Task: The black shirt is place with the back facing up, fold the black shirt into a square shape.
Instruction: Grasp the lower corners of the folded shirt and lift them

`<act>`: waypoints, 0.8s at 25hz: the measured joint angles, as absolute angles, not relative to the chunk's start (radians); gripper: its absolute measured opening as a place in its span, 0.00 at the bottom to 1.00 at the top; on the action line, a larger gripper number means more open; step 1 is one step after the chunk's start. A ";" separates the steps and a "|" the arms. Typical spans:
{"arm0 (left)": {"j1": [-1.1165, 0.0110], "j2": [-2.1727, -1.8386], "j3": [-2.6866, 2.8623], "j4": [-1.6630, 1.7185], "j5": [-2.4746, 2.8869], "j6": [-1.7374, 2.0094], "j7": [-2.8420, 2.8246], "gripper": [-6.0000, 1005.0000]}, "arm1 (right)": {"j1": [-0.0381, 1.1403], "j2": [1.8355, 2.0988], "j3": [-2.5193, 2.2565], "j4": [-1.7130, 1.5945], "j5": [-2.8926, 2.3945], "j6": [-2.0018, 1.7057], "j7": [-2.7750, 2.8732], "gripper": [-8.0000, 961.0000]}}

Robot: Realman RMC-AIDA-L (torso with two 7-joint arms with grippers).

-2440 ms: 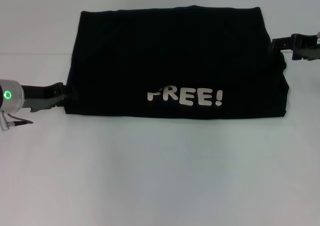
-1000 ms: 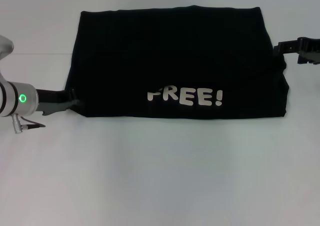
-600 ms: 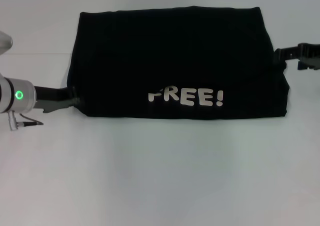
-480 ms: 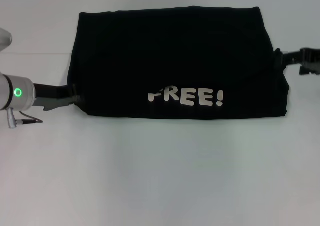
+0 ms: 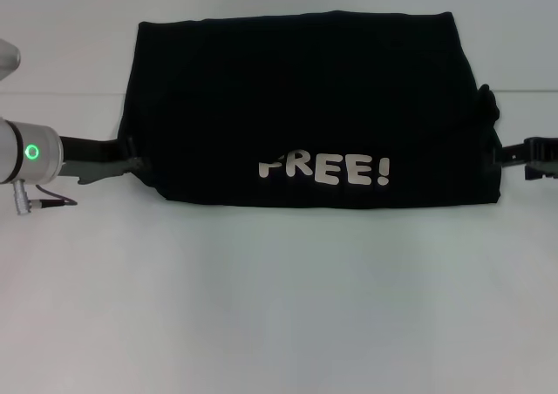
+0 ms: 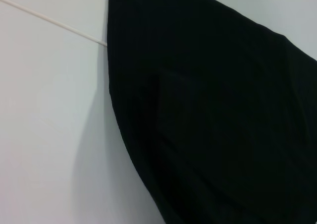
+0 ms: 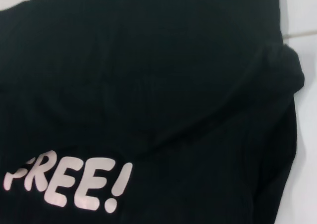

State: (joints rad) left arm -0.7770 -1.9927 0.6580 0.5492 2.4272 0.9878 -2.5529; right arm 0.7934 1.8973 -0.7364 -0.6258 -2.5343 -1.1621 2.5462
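The black shirt [image 5: 305, 98] lies folded into a wide rectangle on the white table [image 5: 279, 307], with the white "FREE!" lettering [image 5: 323, 169] facing up near its front edge. My left gripper [image 5: 132, 157] is at the shirt's left edge, near the front left corner. My right gripper [image 5: 499, 156] is at the shirt's right edge, near the front right corner. The left wrist view shows the shirt's curved edge [image 6: 208, 110] on the table. The right wrist view shows the shirt [image 7: 148, 85], its lettering [image 7: 69, 182] and a bunched fold [image 7: 290, 73].
A thin seam line [image 5: 78, 93] crosses the table behind my left arm and also shows in the left wrist view [image 6: 49, 21]. My left wrist's silver cuff with a green light [image 5: 32, 152] is at the left border. Bare table lies in front of the shirt.
My right gripper has moved along the shirt's right edge toward the front. My left gripper has shifted slightly up and right, and the shirt's front left corner has drawn inward.
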 joint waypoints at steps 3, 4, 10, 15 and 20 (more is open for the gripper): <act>-0.779 -1.993 0.658 0.549 2.427 0.985 -2.556 0.01 | 0.789 1.903 -0.738 -0.624 -2.544 -1.149 2.550 0.81; -0.779 -1.993 0.658 0.549 2.426 0.984 -2.556 0.01 | 0.789 1.903 -0.738 -0.623 -2.550 -1.147 2.552 0.81; -0.779 -1.994 0.658 0.549 2.425 0.971 -2.558 0.01 | 0.794 1.905 -0.738 -0.585 -2.565 -1.110 2.556 0.81; -0.782 -1.998 0.658 0.549 2.425 0.966 -2.556 0.01 | 0.802 1.920 -0.738 -0.546 -2.565 -1.047 2.556 0.54; -0.782 -1.999 0.658 0.549 2.425 0.963 -2.556 0.01 | 0.806 1.941 -0.738 -0.541 -2.564 -0.998 2.557 0.50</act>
